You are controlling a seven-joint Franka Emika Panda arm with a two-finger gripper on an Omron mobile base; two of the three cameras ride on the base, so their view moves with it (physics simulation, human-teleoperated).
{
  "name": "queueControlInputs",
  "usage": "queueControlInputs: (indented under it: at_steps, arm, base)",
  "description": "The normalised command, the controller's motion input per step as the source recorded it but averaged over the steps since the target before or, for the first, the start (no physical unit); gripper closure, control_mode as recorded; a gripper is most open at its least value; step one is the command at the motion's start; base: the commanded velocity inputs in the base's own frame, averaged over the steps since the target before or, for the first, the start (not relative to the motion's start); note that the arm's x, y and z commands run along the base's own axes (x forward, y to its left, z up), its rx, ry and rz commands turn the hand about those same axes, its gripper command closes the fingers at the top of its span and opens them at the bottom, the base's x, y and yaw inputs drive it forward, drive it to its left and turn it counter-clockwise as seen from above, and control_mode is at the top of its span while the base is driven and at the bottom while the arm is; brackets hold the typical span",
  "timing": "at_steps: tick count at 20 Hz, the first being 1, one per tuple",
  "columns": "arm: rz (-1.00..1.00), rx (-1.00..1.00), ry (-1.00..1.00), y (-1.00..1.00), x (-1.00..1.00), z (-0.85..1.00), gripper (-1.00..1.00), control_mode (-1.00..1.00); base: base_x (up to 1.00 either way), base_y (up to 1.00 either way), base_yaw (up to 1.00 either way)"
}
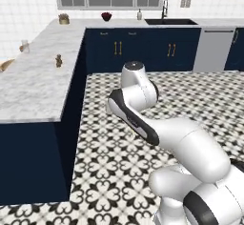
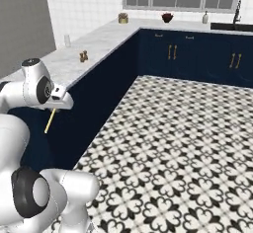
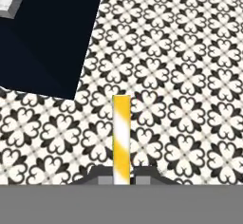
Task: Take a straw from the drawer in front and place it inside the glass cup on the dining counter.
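Note:
My gripper (image 2: 54, 108) (image 3: 121, 179) is shut on the straw (image 2: 49, 122) (image 3: 121, 137), a thin yellow stick with white stripes. The straw hangs down from the hand beside the navy base of the dining counter (image 2: 74, 65) (image 1: 38, 83). In the hand view it points over the patterned floor, with the counter's dark side at the upper left. The glass cup (image 1: 25, 46) (image 2: 67, 40) stands upright on the marble near the counter's far wall-side edge, well beyond and above the gripper. The drawer is out of view.
A small brown object (image 1: 58, 60) (image 2: 83, 56) stands on the dining counter between the gripper and the cup. Navy cabinets (image 1: 143, 50), a sink (image 1: 169, 22) and a dishwasher (image 1: 213, 50) line the far wall. Black-and-white tiled floor (image 2: 178, 143) spreads to the right.

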Motion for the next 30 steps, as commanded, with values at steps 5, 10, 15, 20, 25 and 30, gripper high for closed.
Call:
queueControlInputs:
  at_steps: [5, 10, 15, 20, 25, 30]
  arm:
    - [0.00, 0.00, 0.00, 0.00, 0.00, 0.00, 1.00, 1.00]
    - [0.00, 0.00, 0.00, 0.00, 0.00, 0.00, 1.00, 1.00]
    - [0.00, 0.00, 0.00, 0.00, 0.00, 0.00, 1.00, 1.00]
    - [0.00, 0.00, 0.00, 0.00, 0.00, 0.00, 1.00, 1.00]
    - [0.00, 0.00, 0.00, 0.00, 0.00, 0.00, 1.00, 1.00]
    - [0.00, 0.00, 0.00, 0.00, 0.00, 0.00, 1.00, 1.00]
  base:
    - [-0.14, 1.00, -0.16]
    - [0.00, 1.00, -0.22]
    - [0.00, 1.00, -0.28]
    - [0.00, 1.00, -0.32]
    - [0.00, 1.00, -0.36]
    - [0.00, 1.00, -0.37]
